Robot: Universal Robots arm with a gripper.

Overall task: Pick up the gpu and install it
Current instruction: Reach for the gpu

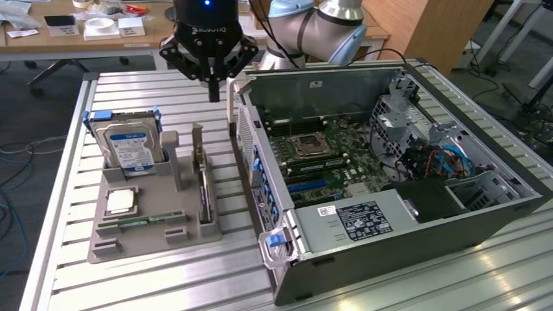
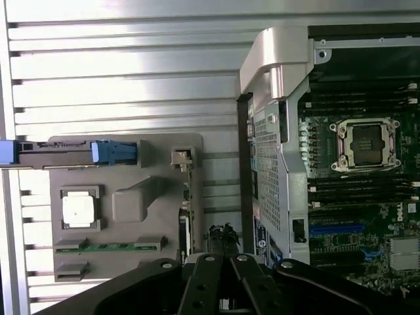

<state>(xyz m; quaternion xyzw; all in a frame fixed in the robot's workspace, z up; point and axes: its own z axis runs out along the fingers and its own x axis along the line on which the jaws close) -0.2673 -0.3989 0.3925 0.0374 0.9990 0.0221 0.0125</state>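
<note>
**A:** Where is the gpu (image 1: pixel 204 188)?

**B:** It stands on its long edge in a slot of the grey holder (image 1: pixel 151 245), on the side facing the computer case (image 1: pixel 449 227). In the wrist view the gpu (image 2: pixel 186 230) shows edge-on, a thin dark strip along that same side of the holder (image 2: pixel 164 147).

**A:** Is anything gripping it?

**B:** No. The end effector (image 1: pixel 214 95) has its fingers pressed fully together with nothing between them. It hangs high over the bench (image 1: pixel 173 285), above the strip of bare slats between holder and case, toward the edge farthest from the exterior camera and well clear of the card. The wrist view places the end effector (image 2: pixel 222 262) over that same strip.

**A:** What else is in the holder?

**B:** A silver hard drive (image 1: pixel 129 148) with a blue label stands upright at the holder's far end. A square processor chip (image 1: pixel 119 202) lies flat across the holder from the card's slot. A slim green memory stick (image 1: pixel 142 220) lies just past it, toward the bench's near edge.

**A:** And the case?

**B:** It lies open on its side, filling the half of the bench at the exterior view's right. Its motherboard (image 1: pixel 333 162) faces up, with the processor socket (image 1: pixel 309 146) on it.
</note>
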